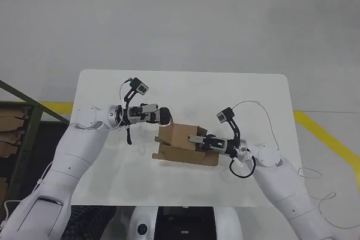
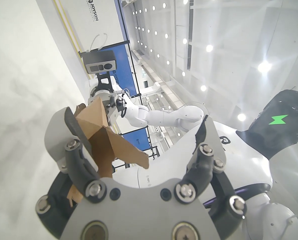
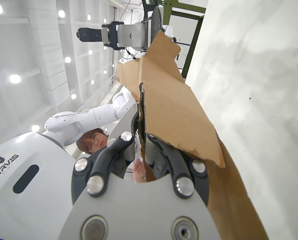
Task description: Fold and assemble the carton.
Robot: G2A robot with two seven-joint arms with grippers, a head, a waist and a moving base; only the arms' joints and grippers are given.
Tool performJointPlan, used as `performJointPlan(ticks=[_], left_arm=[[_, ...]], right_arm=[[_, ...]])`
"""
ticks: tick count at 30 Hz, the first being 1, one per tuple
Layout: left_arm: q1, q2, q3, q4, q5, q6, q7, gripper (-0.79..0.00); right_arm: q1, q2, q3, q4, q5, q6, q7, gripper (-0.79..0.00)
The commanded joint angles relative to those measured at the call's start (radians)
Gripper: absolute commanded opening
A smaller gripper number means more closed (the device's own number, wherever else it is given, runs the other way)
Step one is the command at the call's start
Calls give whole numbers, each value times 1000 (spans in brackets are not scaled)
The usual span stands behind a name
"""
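1. Cardboard of the carton (image 1: 180, 138) is seen near the middle of the desk (image 1: 108, 90). It is partly erected, and a flat panel hangs above the desk surface on the side nearer the robot.
2. The carton is bracketed by both claws. The left claw (image 1: 166, 116) is placed at the carton's far left corner, and the right claw (image 1: 195, 140) is set over the carton's right half.
3. In the left wrist view, the left claw (image 2: 136, 118) is spread wide and nothing is gripped. One of its pads (image 2: 75, 128) is laid against a raised flap of the carton (image 2: 101, 136), while the other finger is kept well apart from the cardboard.
4. In the right wrist view, the right claw (image 3: 141, 106) is pinched tight on the thin edge of a carton (image 3: 169, 101) panel, with the cardboard clamped between both fingers.
5. The carton's long axis is held over the desk from the left claw's side to the right claw's side, slightly skewed. Its raised flaps are pointed upward at the left end.
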Motion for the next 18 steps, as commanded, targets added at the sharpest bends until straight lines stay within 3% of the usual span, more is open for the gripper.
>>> performJointPlan(ticks=[1, 11, 18], left_arm=[[-2, -2, 6, 2, 0, 0, 0, 0], [-1, -10, 23, -4, 1, 14, -14, 0], [8, -7, -1, -4, -4, 11, -12, 0]], right_arm=[[5, -2, -9, -2, 3, -1, 2, -785], [33, -14, -45, 22, 17, -7, -6, -785], [25, -6, 8, 49, 7, -35, -69, -785]])
